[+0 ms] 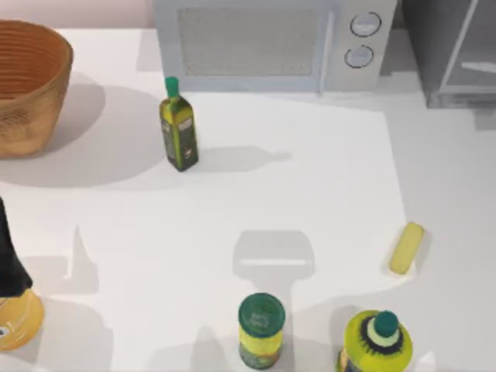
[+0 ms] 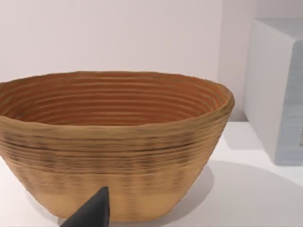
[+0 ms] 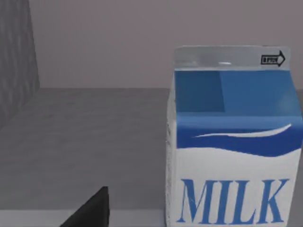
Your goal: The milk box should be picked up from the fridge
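Observation:
The milk box point(image 3: 232, 142), a blue and white carton printed MILK, stands upright on the grey floor of the fridge point(image 3: 85, 142) in the right wrist view. It is close in front of the camera. A dark tip of my right gripper point(image 3: 90, 213) shows low in that view, apart from the carton and to one side of it. The fridge point(image 1: 457, 54), grey with a pale-framed door, stands at the table's back right in the top view. My left gripper point(image 2: 90, 215) is parked facing the woven basket point(image 2: 113, 142).
A white microwave point(image 1: 271, 43) stands at the back centre and the woven basket point(image 1: 27, 85) at the back left. On the table are a green oil bottle point(image 1: 178, 128), a green-lidded jar point(image 1: 261, 329), a yellow bottle point(image 1: 377, 341) and a pale-yellow block point(image 1: 406, 248).

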